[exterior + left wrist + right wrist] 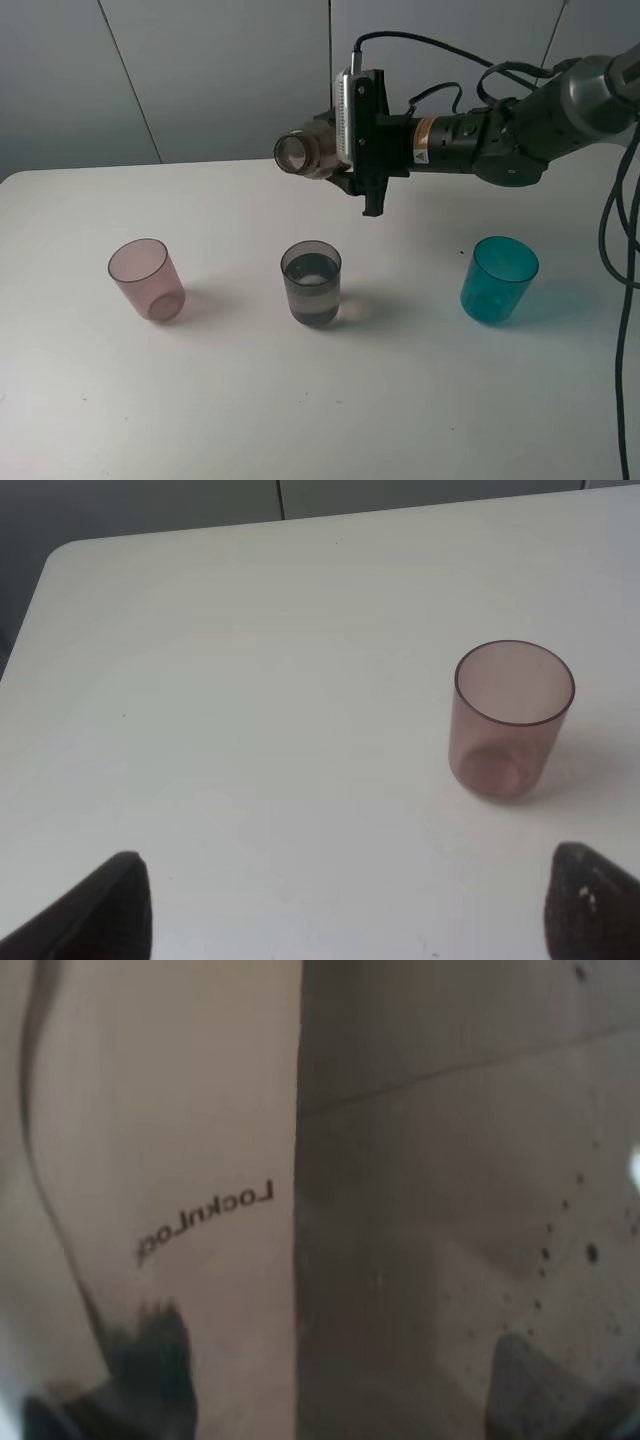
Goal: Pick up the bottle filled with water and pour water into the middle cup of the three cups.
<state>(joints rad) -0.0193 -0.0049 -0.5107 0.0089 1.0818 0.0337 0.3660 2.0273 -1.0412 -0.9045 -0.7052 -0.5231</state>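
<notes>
Three small translucent cups stand upright in a row across the middle of the white worktop (pixel 300 420) in the high view, well apart from one another: a pink cup (pixel 147 280) at the left, the middle cup (pixel 311 283) in smoky grey at the centre, and a teal cup (pixel 499 280) at the right. The middle cup shows a pale level line partway up its wall and a darker band below it, which reads as water inside; the pink and teal cups look empty. Above and just behind the middle cup, in the upper centre of the frame, the bottle (pixel 305 152) is off the worktop and tipped to about horizontal, its open capless neck pointing toward the left and the camera. The right gripper (pixel 345 160) is closed on the bottle's body, with the arm reaching in from the upper right. In the right wrist view the bottle's brownish translucent wall fills the frame, with lettering and small droplets on it; how much water it holds I cannot tell. The left wrist view shows the left gripper (pixel 350 910) with its fingers spread wide at the lower corners and nothing between them, and the pink cup in the right half of the frame, empty.
</notes>
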